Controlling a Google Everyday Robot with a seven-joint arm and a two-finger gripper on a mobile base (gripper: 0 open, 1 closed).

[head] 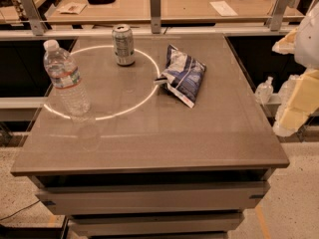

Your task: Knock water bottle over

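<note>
The water bottle (65, 81) is clear ribbed plastic with a white cap and a pale label band. It stands upright near the left edge of the grey table (164, 138). My gripper (295, 106) shows as pale yellow and white parts at the right edge of the camera view, beyond the table's right side. It is far from the bottle and touches nothing on the table.
A silver drink can (123, 45) stands upright at the back of the table. A blue and white chip bag (183, 78) lies right of centre. A small clear bottle (264, 89) sits off the table at the right. A wooden desk (189, 6) stands behind.
</note>
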